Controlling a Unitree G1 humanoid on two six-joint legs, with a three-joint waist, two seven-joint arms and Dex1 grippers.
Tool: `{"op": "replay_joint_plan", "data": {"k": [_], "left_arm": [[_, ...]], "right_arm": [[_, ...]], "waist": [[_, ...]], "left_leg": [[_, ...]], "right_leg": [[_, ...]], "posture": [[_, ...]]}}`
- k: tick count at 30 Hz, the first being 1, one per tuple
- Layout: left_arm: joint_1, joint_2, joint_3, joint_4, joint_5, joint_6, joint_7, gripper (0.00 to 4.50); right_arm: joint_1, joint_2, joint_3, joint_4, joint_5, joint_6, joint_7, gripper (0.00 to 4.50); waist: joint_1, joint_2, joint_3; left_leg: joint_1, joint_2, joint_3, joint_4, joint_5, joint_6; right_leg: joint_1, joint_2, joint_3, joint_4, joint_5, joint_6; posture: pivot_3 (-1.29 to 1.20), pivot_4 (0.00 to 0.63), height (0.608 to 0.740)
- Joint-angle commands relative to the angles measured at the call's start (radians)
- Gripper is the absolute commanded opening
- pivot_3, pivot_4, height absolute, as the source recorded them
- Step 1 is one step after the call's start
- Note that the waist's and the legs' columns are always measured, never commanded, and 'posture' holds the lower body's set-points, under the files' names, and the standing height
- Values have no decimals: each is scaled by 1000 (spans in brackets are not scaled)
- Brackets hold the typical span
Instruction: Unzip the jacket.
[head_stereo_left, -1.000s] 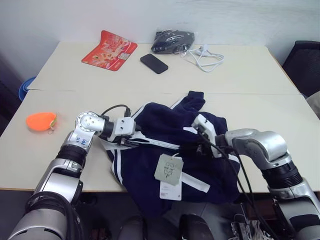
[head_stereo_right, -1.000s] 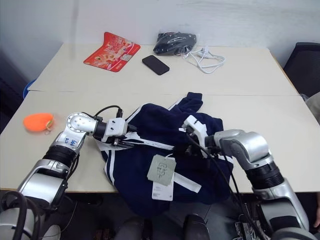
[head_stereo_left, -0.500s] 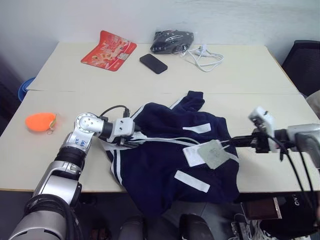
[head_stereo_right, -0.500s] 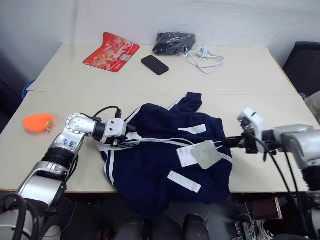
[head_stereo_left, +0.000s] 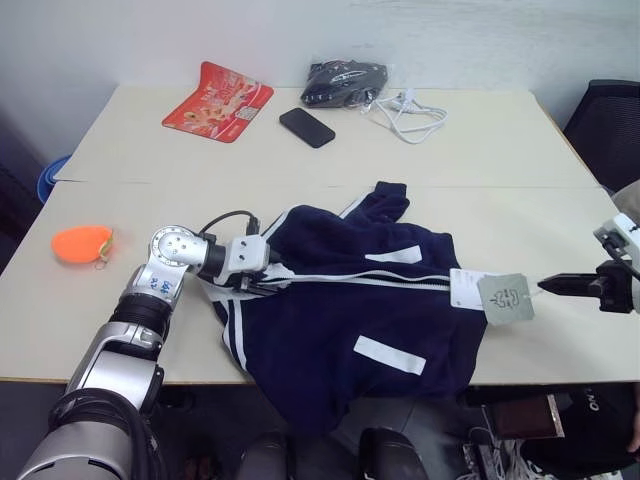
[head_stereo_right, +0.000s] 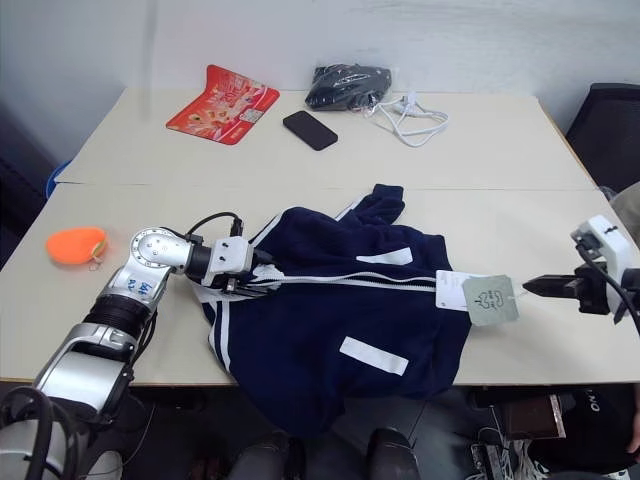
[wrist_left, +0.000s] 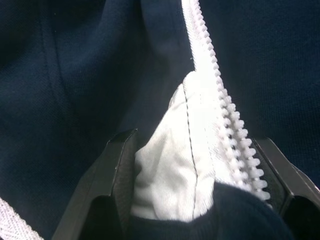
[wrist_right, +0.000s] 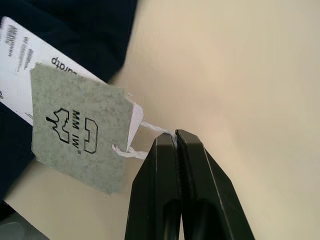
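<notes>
The jacket (head_stereo_left: 345, 310), a soft navy knit with white side stripes and flat white rectangular patches, lies rumpled at the near edge of the table (head_stereo_left: 120, 300), its lower part drooping over the rim at about six o'clock. At nine o'clock of the garment the left gripper (head_stereo_left: 258, 284) is clamped on a bunched fold of white lining and collar cloth right beside the toothed white plastic zipper (wrist_left: 220, 100), anchoring that end. At three o'clock, off the jacket's edge and above bare tabletop, the right gripper (head_stereo_right: 535, 285) has its two black fingers pressed together on a thin white string (wrist_right: 152, 129); from it dangle stiff paper hang tags (head_stereo_left: 492, 293), one grey-green with a printed logo, one white. The zipper line runs taut and straight between the two grippers, so the pulling step looks well along, perhaps nearly finished. The next move, I judge, needs a steady outward draw without snapping the string, then a check that the teeth have parted. Farther off lie an orange pouch (head_stereo_left: 82, 241) at ten o'clock, then a red packet (head_stereo_left: 218, 100), a black phone (head_stereo_left: 308, 126), a white cable (head_stereo_left: 410, 117) and a black bundle in clear plastic (head_stereo_left: 345, 81) near twelve.
</notes>
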Motion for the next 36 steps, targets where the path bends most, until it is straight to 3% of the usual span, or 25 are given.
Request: {"op": "replay_joint_plan", "data": {"k": [1, 7, 11, 15, 19, 25, 29, 31, 36], "left_arm": [[38, 18, -32, 47, 60, 8, -2, 2912], [30, 12, -29, 50, 55, 14, 0, 2912], [31, 1, -7, 24, 22, 59, -3, 2912], [50, -7, 58, -90, -81, 235, -29, 2912], [103, 54, 119, -303, -192, 488, -78, 2912], [189, 236, 276, -629, -401, 880, -98, 4500], [210, 382, 383, -678, -476, 1003, -121, 4500], [208, 456, 421, -673, -484, 1015, -138, 4500], [235, 597, 483, -673, -510, 1012, -214, 4500]], "right_arm": [[-21, -41, -66, 65, -24, -28, -18, 34], [-136, -16, -58, 217, -89, -91, -58, 34], [-206, 33, -37, 214, -103, -109, -64, 34], [-191, 85, -23, 124, -133, -233, -58, 34], [-161, 100, -46, 37, -115, -264, -23, 34], [-94, 9, -91, -6, -121, -421, 107, 1950], [-87, -74, -103, 79, -153, -595, 189, 3347], [-107, -115, -122, 94, -104, -584, 302, 3984], [-83, -222, -82, 52, 59, -518, 355, 3984]], "waist": [[0, 1, 0], [-2, 3, -1], [-2, 4, -1], [-1, 5, -1], [-1, 5, 1], [0, 5, 4], [0, 5, 5], [-2, 5, 5], [-10, 6, 6]], "left_leg": [[0, 0, 0, 0, 0, 0], [0, 0, 1, 0, 0, 0], [0, 0, 1, 0, 0, 0], [-1, 0, 1, 0, 0, 0], [-4, 0, 1, 0, 0, 0], [-5, 0, 1, -1, 0, 0], [-4, 0, 1, -1, 0, 0], [-3, 0, 1, -2, 0, 0], [-3, 1, 2, -2, 0, 0]], "right_leg": [[0, 0, 0, 0, 0, 0], [0, 0, 1, 0, 0, 0], [-1, 0, 1, 0, 0, 0], [-2, 0, 1, 0, 0, 0], [-4, 0, 1, 0, 0, 0], [-5, 0, 1, -1, 0, 0], [-5, 0, 1, -1, 0, 0], [-4, 0, 1, -1, 0, 0], [-5, 0, 2, -1, 0, 0]], "posture": [[0, 150, 740], [0, 150, 740], [0, 150, 740], [0, 150, 740], [0, 150, 740], [0, 150, 740], [0, 150, 740], [0, 150, 740], [0, 150, 740]]}}
